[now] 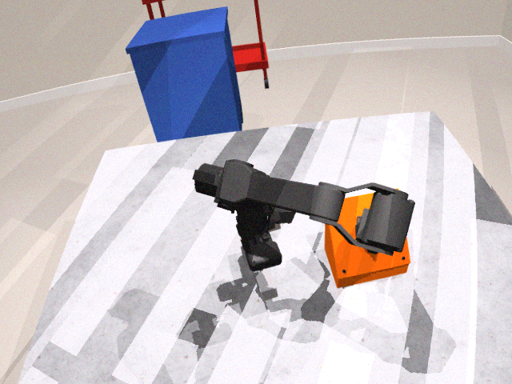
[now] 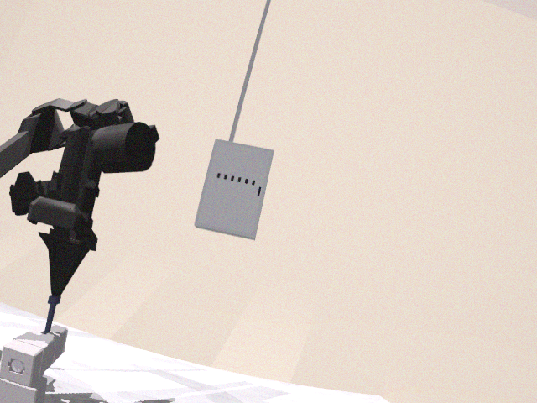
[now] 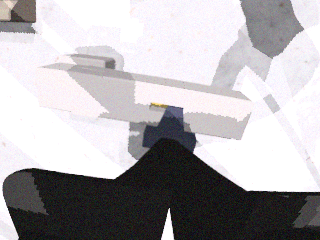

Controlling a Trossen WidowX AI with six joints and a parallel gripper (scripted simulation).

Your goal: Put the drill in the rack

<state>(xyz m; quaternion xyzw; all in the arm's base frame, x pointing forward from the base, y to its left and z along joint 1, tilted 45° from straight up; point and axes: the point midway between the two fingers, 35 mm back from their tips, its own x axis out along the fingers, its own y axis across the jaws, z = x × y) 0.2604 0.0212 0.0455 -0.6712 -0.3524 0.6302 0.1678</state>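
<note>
Over the pale block point(image 1: 266, 288) point(image 2: 24, 353) point(image 3: 90, 92), my gripper point(image 1: 258, 266) point(image 2: 55, 294) point(image 3: 166, 146) is closed with nothing gripped; the blue key point(image 2: 50, 314) point(image 3: 170, 131) stands upright in the block's top, directly below the jaws.

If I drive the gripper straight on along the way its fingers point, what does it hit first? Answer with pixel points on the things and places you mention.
The dark blue key point(image 2: 49, 316) point(image 3: 170, 127) right at the tips of the gripper point(image 2: 55, 294) point(image 3: 166, 146), then probably the pale block point(image 2: 34, 347) point(image 3: 200, 107); whether they already touch is unclear.

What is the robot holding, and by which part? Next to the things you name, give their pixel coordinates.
Nothing, it seems: the black gripper point(image 2: 54, 294) point(image 3: 166, 146) is shut, its tips atop the dark-blue, thin-stemmed key point(image 2: 50, 316) point(image 3: 171, 129), not around it.
</note>
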